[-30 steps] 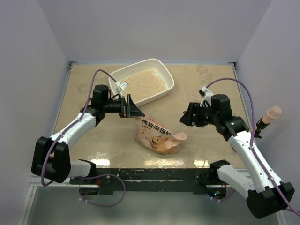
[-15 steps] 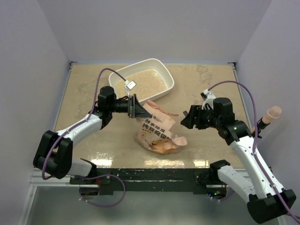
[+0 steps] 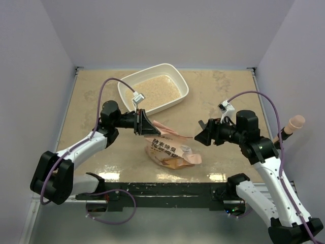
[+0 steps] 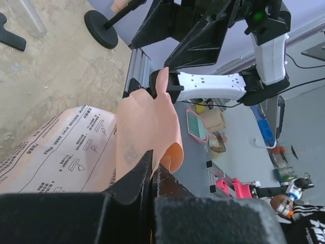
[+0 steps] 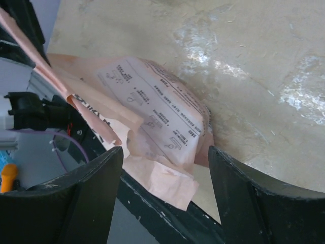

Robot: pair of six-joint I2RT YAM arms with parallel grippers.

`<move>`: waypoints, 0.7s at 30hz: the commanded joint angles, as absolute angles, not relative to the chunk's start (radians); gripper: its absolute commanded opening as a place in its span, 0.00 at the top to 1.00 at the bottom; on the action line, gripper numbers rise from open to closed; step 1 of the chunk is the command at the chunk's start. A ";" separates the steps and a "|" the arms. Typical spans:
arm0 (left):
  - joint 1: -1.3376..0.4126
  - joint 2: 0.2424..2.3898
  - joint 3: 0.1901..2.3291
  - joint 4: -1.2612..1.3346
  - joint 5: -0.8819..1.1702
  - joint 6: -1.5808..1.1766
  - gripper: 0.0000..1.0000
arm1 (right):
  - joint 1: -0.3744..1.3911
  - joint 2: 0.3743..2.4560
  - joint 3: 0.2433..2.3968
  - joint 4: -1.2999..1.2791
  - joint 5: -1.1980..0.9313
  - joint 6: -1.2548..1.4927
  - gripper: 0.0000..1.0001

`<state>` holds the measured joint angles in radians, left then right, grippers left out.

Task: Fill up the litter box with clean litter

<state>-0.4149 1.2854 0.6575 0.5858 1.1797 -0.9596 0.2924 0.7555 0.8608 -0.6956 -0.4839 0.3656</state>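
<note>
The white litter box (image 3: 186, 89) stands at the back of the table, with pale clean litter (image 3: 160, 87) spread inside it. An orange-pink printed bag (image 3: 171, 151) lies crumpled near the front middle. My left gripper (image 3: 148, 127) is shut on the bag's upper flap, which is raised off the table; in the left wrist view the pink flap (image 4: 144, 127) runs up from the closed gripper (image 4: 152, 163). My right gripper (image 3: 203, 135) hovers open just right of the bag, and in the right wrist view the bag (image 5: 162, 119) lies ahead of the open gripper (image 5: 165, 152).
The table's dark front rail (image 3: 167, 188) runs just below the bag. A black stand with a pink tip (image 3: 293, 123) sits at the right edge. White walls close in the table on three sides.
My left gripper has gone from open to shut on the bag's flap after moving up and slightly right. The right gripper has risen a little, still open.
</note>
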 commanded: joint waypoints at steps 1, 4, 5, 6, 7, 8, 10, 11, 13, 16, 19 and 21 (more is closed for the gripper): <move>-0.422 1.175 0.644 0.664 1.224 -0.891 1.00 | 0.291 0.715 0.900 -0.696 -0.644 0.304 0.27; -0.414 1.060 0.620 0.773 1.169 -0.900 1.00 | 0.293 0.690 0.900 -0.701 -0.656 0.290 0.26; -0.402 1.027 0.609 0.808 1.143 -0.900 1.00 | 0.293 0.684 0.890 -0.696 -0.676 0.291 0.26; -0.391 0.958 0.594 0.830 1.115 -0.879 1.00 | 0.295 0.674 0.884 -0.687 -0.683 0.291 0.26; -0.384 0.928 0.585 0.841 1.091 -0.870 1.00 | 0.293 0.672 0.877 -0.683 -0.686 0.290 0.27; -0.365 0.902 0.574 0.850 1.048 -0.861 1.00 | 0.293 0.670 0.864 -0.680 -0.701 0.291 0.27; -0.347 0.856 0.535 0.880 1.019 -0.861 1.00 | 0.296 0.669 0.851 -0.664 -0.721 0.291 0.27; -0.330 0.848 0.520 0.896 1.019 -0.865 1.00 | 0.295 0.669 0.845 -0.661 -0.718 0.293 0.27; -0.316 0.845 0.459 0.974 1.029 -0.905 1.00 | 0.296 0.681 0.836 -0.640 -0.704 0.293 0.27; -0.292 0.856 0.359 1.145 1.037 -0.997 1.00 | 0.295 0.718 0.805 -0.589 -0.692 0.307 0.28; -0.281 0.885 0.282 1.368 1.048 -1.113 1.00 | 0.296 0.748 0.767 -0.514 -0.657 0.339 0.28; -0.278 0.913 0.261 1.500 1.058 -1.184 1.00 | 0.296 0.793 0.743 -0.461 -0.655 0.374 0.29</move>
